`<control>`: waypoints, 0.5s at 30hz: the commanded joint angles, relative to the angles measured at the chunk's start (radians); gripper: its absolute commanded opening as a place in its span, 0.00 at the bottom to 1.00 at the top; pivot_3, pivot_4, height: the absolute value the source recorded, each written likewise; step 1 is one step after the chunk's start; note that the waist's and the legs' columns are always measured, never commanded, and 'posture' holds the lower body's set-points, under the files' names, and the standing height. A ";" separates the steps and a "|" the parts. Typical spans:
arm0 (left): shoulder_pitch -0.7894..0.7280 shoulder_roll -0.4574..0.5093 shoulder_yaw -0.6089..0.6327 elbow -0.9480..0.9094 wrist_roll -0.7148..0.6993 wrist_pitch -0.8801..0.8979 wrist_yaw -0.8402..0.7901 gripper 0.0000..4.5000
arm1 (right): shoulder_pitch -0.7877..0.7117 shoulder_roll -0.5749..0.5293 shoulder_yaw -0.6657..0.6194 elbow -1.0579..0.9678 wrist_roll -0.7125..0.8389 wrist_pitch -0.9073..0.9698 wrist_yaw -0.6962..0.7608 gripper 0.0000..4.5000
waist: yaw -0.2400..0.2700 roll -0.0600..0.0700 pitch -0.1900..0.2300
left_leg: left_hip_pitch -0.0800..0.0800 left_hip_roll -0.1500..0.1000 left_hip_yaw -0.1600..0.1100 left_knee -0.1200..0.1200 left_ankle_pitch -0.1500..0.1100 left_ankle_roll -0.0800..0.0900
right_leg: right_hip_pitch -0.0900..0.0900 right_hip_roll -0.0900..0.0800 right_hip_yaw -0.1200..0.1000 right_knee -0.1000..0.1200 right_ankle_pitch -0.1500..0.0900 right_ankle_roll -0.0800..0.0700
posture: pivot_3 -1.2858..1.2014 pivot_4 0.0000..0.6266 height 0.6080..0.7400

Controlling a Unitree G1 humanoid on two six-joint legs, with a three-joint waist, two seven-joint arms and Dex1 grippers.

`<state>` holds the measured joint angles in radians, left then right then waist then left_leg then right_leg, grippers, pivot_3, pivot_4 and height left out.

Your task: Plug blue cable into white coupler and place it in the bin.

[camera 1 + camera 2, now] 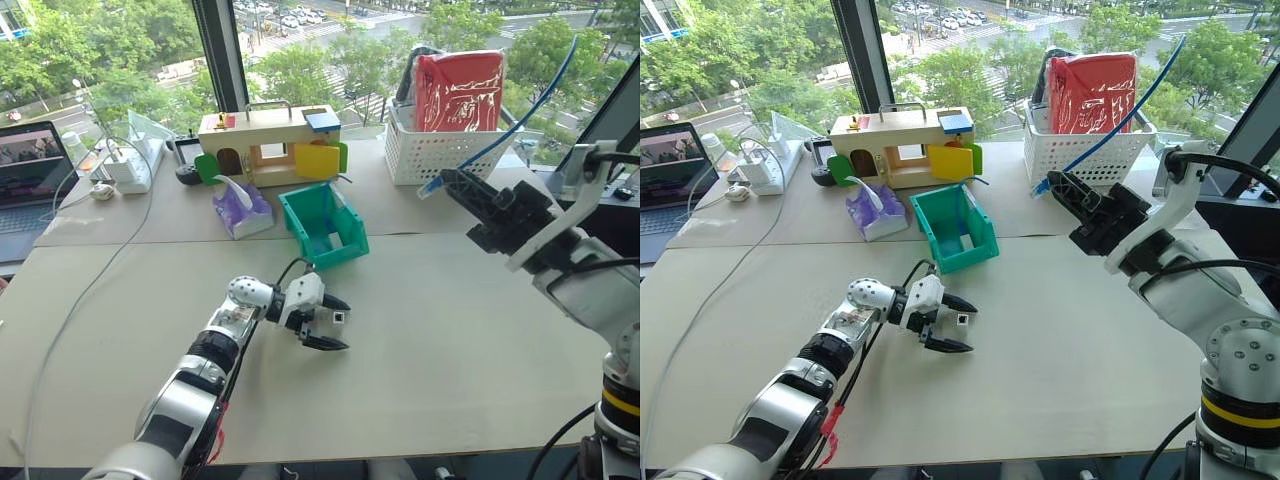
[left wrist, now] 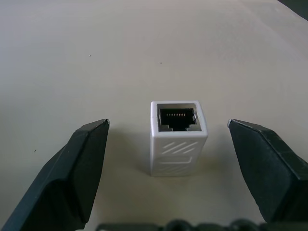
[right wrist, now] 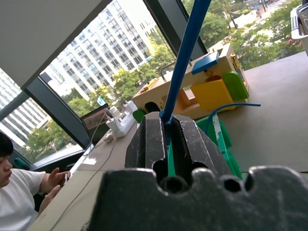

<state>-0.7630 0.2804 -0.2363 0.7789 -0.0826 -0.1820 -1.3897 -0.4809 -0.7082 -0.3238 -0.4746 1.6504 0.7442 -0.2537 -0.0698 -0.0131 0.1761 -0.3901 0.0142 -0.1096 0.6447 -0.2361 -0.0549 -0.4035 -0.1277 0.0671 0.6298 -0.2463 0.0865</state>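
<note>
Not yet mated: white coupler (image 2: 178, 138) stands free on the table (image 1: 450, 330) between the wide-spread fingers of the left gripper (image 1: 335, 329), ungripped. Right gripper (image 1: 462, 192), raised, clamps the blue cable (image 1: 530, 110). Plugging and placing in the bin (image 1: 322, 224) remain
</note>
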 commanded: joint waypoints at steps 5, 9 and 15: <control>0.055 0.031 0.022 -0.061 -0.008 0.067 0.035 0.90 | -0.029 -0.008 -0.004 0.003 -0.006 -0.015 0.030 0.00 | 0.002 0.000 0.000 | 0.000 0.000 0.000 0.000 0.000 0.000 | 0.000 0.000 0.000 0.000 0.000 0.000 | 0.52 0.24 1.00; 0.085 0.030 0.020 -0.096 -0.013 0.084 0.049 0.90 | -0.034 -0.007 0.000 0.011 -0.011 -0.012 0.039 0.00 | 0.001 0.000 0.000 | 0.000 0.000 0.000 0.000 0.000 0.000 | 0.000 0.000 0.000 0.000 0.000 0.000 | 0.52 0.24 1.00; 0.105 0.018 0.004 -0.128 -0.011 0.090 0.060 0.90 | -0.040 -0.007 0.006 0.021 -0.016 -0.012 0.049 0.00 | 0.002 0.000 0.000 | 0.000 0.000 0.000 0.000 0.000 0.000 | 0.000 0.000 0.000 0.000 0.000 0.000 | 0.52 0.24 1.00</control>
<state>-0.6801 0.2960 -0.2150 0.6568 -0.1044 -0.1037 -1.3299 -0.4977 -0.7081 -0.3001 -0.4398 1.6306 0.7445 -0.2191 -0.0680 -0.0130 0.1761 -0.3897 0.0142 -0.1096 0.6447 -0.2361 -0.0549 -0.4032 -0.1277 0.0671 0.6299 -0.2463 0.0865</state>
